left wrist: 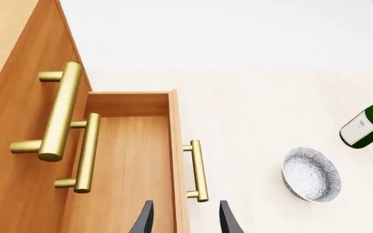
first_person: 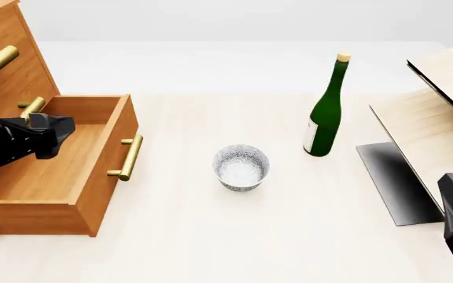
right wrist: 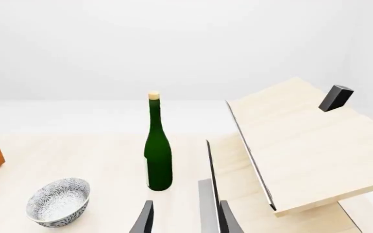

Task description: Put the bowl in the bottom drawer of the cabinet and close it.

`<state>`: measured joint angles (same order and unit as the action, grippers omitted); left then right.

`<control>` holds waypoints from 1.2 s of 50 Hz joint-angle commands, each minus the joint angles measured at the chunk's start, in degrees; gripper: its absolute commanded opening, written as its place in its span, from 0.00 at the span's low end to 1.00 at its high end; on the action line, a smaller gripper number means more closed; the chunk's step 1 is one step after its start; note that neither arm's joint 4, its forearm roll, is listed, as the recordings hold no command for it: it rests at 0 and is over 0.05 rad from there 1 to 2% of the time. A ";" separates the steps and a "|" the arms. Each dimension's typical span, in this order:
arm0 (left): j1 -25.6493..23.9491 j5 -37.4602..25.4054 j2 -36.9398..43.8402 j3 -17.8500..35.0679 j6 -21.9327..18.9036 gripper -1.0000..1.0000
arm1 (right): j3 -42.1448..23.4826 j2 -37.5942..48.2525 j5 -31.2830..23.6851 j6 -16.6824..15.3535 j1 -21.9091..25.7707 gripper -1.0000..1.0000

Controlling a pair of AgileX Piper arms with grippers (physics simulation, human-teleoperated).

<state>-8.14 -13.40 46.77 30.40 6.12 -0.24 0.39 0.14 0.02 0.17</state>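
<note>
Here, white grey-blue speckled bowl (first_person: pixel 242 167) upright on table (first_person: pixel 210 236), bottom drawer (first_person: pixel 53 177) open, both end effectors' fingers apart.

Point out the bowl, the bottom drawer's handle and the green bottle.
bowl (first_person: pixel 242 167), front view, speckled inside of the bowl.
bottom drawer's handle (first_person: pixel 130 157), front view, middle of the brass bar.
green bottle (first_person: pixel 325 115), front view, glass body above the label.

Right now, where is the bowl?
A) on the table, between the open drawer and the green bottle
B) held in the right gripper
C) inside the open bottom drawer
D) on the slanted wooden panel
A: in the front view the bowl stands on the table, apart from the open bottom drawer on its left and the green bottle on its right.
</note>
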 commanded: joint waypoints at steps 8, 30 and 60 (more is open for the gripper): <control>0.01 2.64 5.91 -1.33 0.85 1.00 | 0.00 0.00 0.00 0.01 0.01 1.00; -0.85 5.27 9.78 -3.21 0.91 1.00 | 0.00 0.00 0.00 -0.01 0.01 1.00; -1.61 10.61 16.12 -4.87 0.62 1.00 | 0.00 -0.01 0.00 0.00 0.00 1.00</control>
<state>-9.25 -4.48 60.68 25.78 6.50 -0.24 0.39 0.14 0.01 0.18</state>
